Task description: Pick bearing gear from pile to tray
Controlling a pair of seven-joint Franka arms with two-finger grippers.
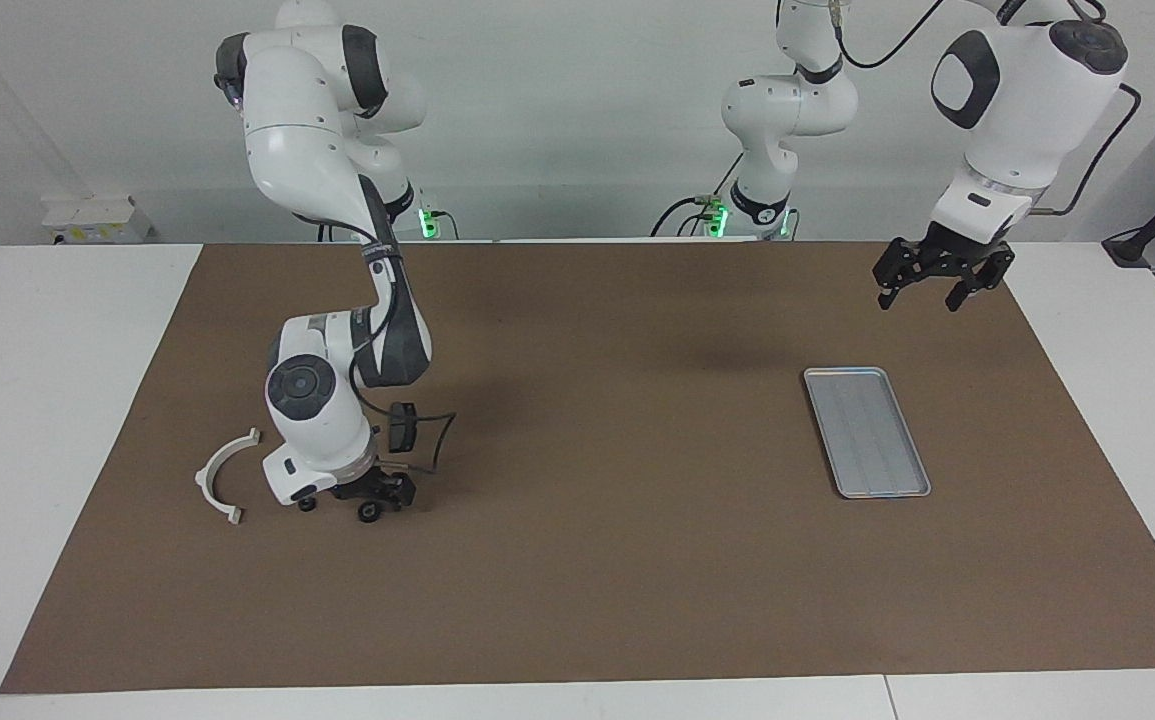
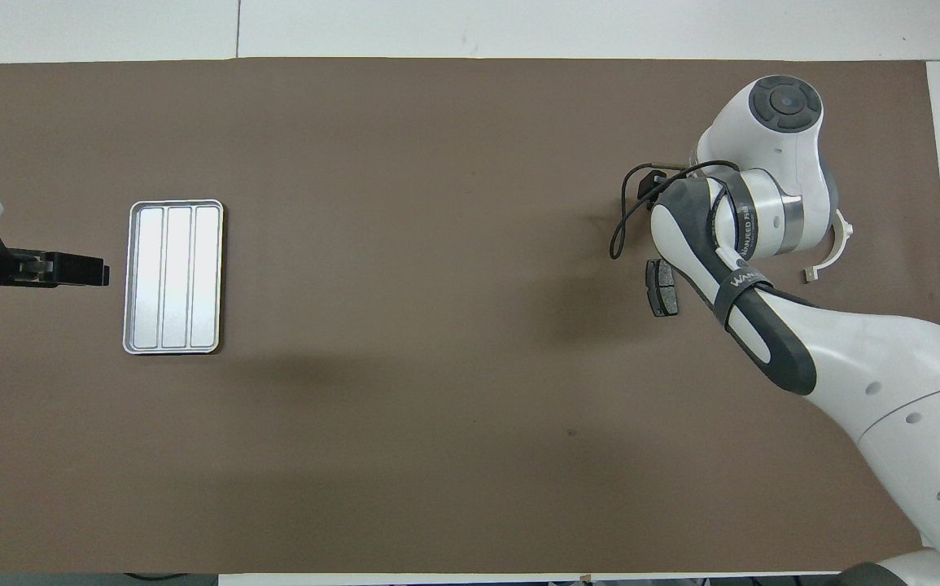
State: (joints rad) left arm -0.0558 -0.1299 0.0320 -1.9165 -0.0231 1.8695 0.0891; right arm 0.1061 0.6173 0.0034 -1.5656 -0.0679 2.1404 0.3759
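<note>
Facing view: the right arm is bent sharply down at its elbow and wrist, with the right gripper lowered to the brown mat among the pile at the right arm's end of the counter. Its black fingers sit right at the mat surface, and whether they are apart or together around anything cannot be told, because the wrist body and the dark parts merge there. A small camera block and a looping black cable hang off the wrist just above the gripper.

Two tiny black round shapes show at the gripper: its own fingertips. The white arc bracket lies flat on the mat just beside the wrist, toward the right arm's end of the counter, its open side turned to the gripper. In the overhead view the arm's forearm and wrist cover most of the pile; one dark grey brake pad lies clear of it, nearer the robots than the gripper, and only part of the bracket shows past the wrist.

The left arm waits, raised, its left gripper hanging with fingers spread apart over the mat near the left arm's end of the counter.

The tray lies flat on the mat toward the left arm's end, well apart from the pile, a silver-grey rectangle with rounded corners, a raised rim and lengthwise ribs. No part lies in it.
</note>
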